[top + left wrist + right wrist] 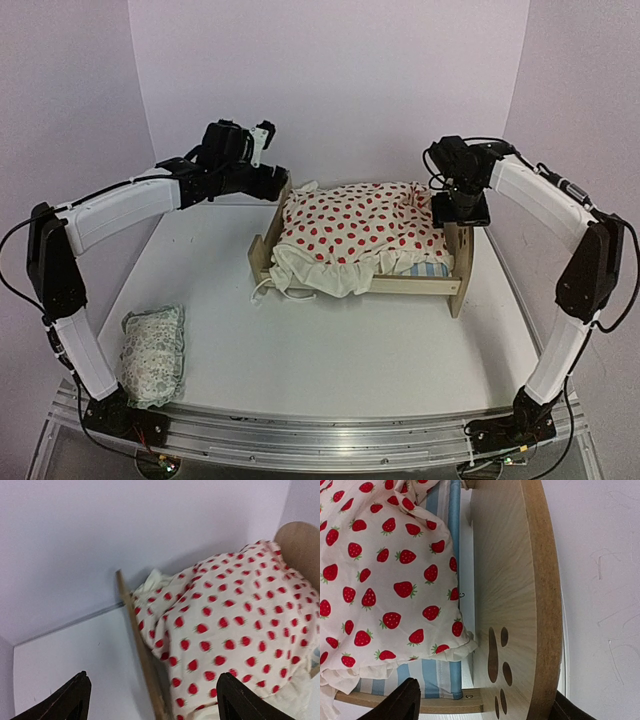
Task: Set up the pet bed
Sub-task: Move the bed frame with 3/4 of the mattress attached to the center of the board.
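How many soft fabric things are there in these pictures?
3: the strawberry blanket heaped on the bed, the striped mattress under it, and the patterned pillow at the table's near left. The blanket may hide more.

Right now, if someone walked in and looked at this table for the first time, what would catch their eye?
The cream blanket with red strawberries, heaped over the small wooden pet bed at the back middle of the table. Next, the paw-print cutout in the headboard at the bed's right end, and a pale patterned pillow lying alone at the near left corner.
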`<state>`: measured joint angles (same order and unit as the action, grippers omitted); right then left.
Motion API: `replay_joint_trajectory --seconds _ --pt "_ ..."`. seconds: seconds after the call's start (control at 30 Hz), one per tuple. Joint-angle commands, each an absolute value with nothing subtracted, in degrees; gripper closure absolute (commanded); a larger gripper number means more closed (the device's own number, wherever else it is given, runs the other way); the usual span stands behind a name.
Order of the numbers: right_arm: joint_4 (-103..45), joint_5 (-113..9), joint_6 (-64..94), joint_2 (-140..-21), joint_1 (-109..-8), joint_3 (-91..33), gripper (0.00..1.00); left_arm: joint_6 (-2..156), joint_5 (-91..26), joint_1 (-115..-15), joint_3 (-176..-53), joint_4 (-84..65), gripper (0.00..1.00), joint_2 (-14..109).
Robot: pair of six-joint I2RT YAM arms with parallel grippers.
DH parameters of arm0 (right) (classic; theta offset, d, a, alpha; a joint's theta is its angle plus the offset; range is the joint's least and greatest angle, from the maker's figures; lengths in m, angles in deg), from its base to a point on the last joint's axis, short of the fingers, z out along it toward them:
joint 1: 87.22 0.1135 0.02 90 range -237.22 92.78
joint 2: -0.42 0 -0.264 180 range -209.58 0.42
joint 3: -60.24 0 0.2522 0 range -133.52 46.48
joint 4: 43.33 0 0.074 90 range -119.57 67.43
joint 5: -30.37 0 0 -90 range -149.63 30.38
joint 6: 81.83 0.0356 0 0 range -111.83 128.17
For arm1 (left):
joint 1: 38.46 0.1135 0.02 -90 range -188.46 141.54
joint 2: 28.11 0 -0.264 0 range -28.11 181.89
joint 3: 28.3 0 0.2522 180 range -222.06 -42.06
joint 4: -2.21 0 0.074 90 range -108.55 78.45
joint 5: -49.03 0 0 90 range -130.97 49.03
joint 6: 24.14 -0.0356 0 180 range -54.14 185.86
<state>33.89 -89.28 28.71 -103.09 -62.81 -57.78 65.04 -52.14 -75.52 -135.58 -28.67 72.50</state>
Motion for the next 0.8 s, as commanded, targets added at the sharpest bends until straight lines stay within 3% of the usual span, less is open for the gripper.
replay_joint_trajectory --seconds 0.0,0.3,0.6,0.77 --pt "33.64 -88.37 28.13 -105.2 -63.0 -61.1 0.29 70.22 -52.26 -72.16 -136.53 -40.75 0.13 76.96" --pt "33.7 -88.83 28.65 -105.93 -63.08 -59.61 0.49 71.88 -42.85 -68.84 -142.16 -46.94 0.21 84.78" --pt "33.71 -86.08 28.79 -106.6 -63.06 -59.74 0.9 75.05 -41.15 -68.82 -137.68 -50.77 0.59 83.27" --pt "33.7 -82.14 29.6 -106.65 -62.99 -59.94 1.0 74.9 -42.97 -68.77 -133.52 -52.71 0.76 80.5"
